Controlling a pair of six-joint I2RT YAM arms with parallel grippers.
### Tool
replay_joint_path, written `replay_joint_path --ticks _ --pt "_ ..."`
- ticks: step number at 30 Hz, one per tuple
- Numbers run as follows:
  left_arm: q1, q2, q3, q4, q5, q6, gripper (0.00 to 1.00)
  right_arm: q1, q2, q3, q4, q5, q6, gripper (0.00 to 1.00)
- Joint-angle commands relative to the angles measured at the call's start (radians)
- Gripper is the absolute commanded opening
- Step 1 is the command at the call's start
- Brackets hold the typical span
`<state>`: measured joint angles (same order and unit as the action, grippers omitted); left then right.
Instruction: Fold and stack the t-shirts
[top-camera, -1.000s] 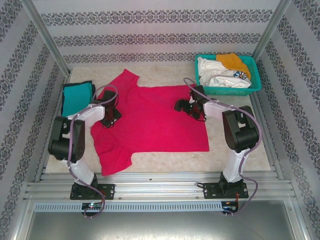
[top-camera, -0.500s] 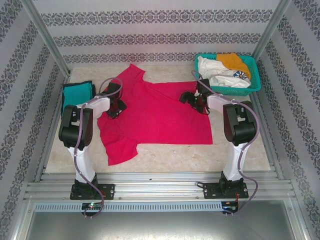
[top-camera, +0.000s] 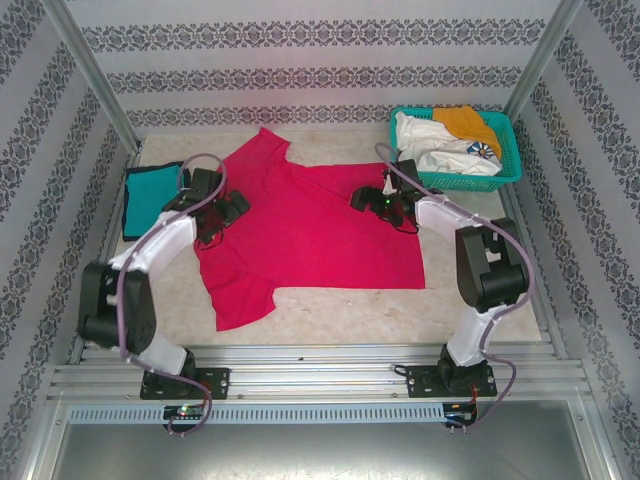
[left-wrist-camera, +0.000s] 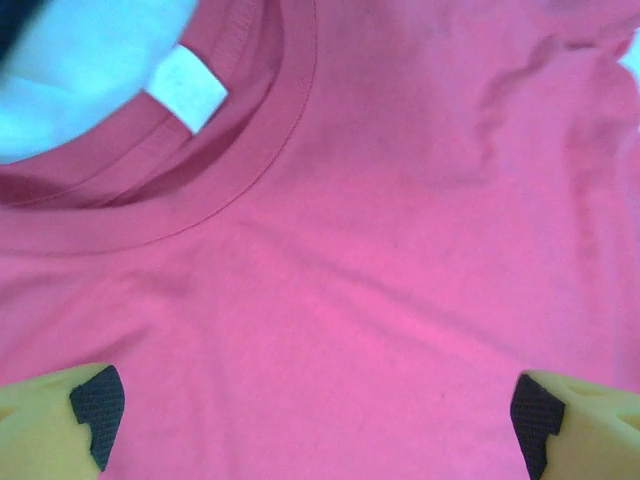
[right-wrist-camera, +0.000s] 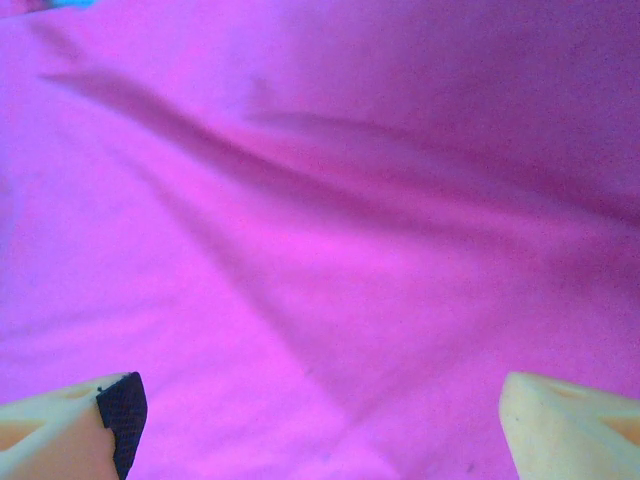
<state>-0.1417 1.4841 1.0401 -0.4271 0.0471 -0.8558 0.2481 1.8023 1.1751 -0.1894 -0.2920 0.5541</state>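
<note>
Pink-red t-shirt (top-camera: 320, 235) spread for folding
It is laid open on the worktop (top-camera: 330, 310), directly beneath both pincers, its collar just ahead of the left pincer (left-wrist-camera: 320, 410). The left pincer and the right pincer (right-wrist-camera: 320, 405) are released, with nothing grasped. Spreading is judged done; next, an edge must be pinched for the first fold.

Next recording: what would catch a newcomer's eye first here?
A bright pink-red t-shirt lies spread across the middle of the table, the open left gripper by its collar, the open right gripper over its far side. A teal basket of white and orange cloth sits far right; a folded teal t-shirt lies at the left edge.
</note>
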Motion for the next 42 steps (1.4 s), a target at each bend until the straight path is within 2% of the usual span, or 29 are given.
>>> replay_joint_path --ticks 1,5,9,14,19,29,35,38,40,42 --pt "0.011 -0.147 -0.131 -0.079 -0.029 0.01 1.0 0.025 -0.099 -0.067 -0.006 0.038 -0.033 0.91" --pt "0.056 -0.365 -0.3 -0.152 0.016 -0.039 1.0 0.034 -0.191 -0.146 -0.013 0.048 -0.033 0.91" --pt "0.138 -0.579 -0.494 -0.174 0.139 -0.107 1.0 0.034 -0.248 -0.198 -0.028 0.058 -0.038 0.91" --pt "0.157 -0.712 -0.638 -0.135 0.292 -0.155 0.98 0.033 -0.255 -0.214 -0.036 0.063 -0.041 0.91" --pt "0.158 -0.715 -0.702 -0.068 0.341 -0.111 0.86 0.04 -0.239 -0.201 -0.028 0.051 -0.03 0.91" --pt "0.159 -0.618 -0.664 -0.032 0.285 0.016 0.73 0.062 -0.236 -0.201 -0.025 0.057 -0.024 0.91" --pt "0.162 -0.552 -0.66 0.048 0.293 0.058 0.62 0.066 -0.236 -0.207 -0.026 0.058 -0.024 0.91" --pt "0.162 -0.56 -0.646 0.051 0.308 0.056 0.57 0.065 -0.236 -0.21 -0.027 0.062 -0.024 0.91" --pt "0.162 -0.576 -0.64 0.04 0.309 0.057 0.5 0.066 -0.235 -0.213 -0.025 0.065 -0.021 0.91" --pt "0.164 -0.585 -0.638 0.023 0.303 0.064 0.47 0.066 -0.233 -0.216 -0.019 0.064 -0.018 0.91"
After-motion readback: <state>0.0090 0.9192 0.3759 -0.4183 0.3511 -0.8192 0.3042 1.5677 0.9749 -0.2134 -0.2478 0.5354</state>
